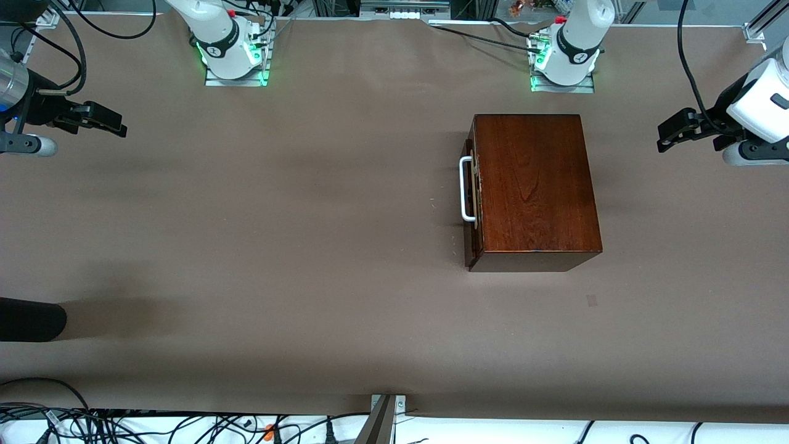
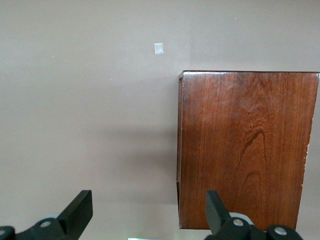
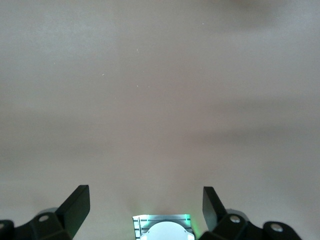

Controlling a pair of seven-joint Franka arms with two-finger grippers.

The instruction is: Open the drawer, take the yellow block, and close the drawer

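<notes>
From the front camera, the table (image 1: 246, 246) was covered in a plain brown-grey sheet, lightly creased, with soft shadows across it. Both white arm bases stood along its top edge, ringed with green light, and black cables trailed across the floor strip at the bottom. A small pale patch (image 1: 592, 300) lay on the sheet nearer the camera than the box. The wooden box (image 1: 535, 185) sat toward the left arm's end of the table, glossy dark reddish-brown with visible grain on its top. Its drawer (image 1: 471, 200) was shut, the dark front facing the right arm's end and carrying a white U-shaped bar handle (image 1: 466, 189). The yellow block could not be seen anywhere. The left gripper (image 1: 669, 132) waited in the air at the left arm's end of the table, clear of the box. The right gripper (image 1: 111, 123) waited over the table's other end, well apart from everything.

In the left wrist view, the left gripper (image 2: 150, 210) had its black fingers (image 2: 80, 210) spread wide apart, holding nothing, above the box top (image 2: 245, 145) and the bare sheet beside it. The pale patch (image 2: 159, 48) showed on the sheet.

In the right wrist view, the right gripper (image 3: 146, 205) was likewise spread apart and empty, over bare sheet and the lit arm base (image 3: 162, 227).
</notes>
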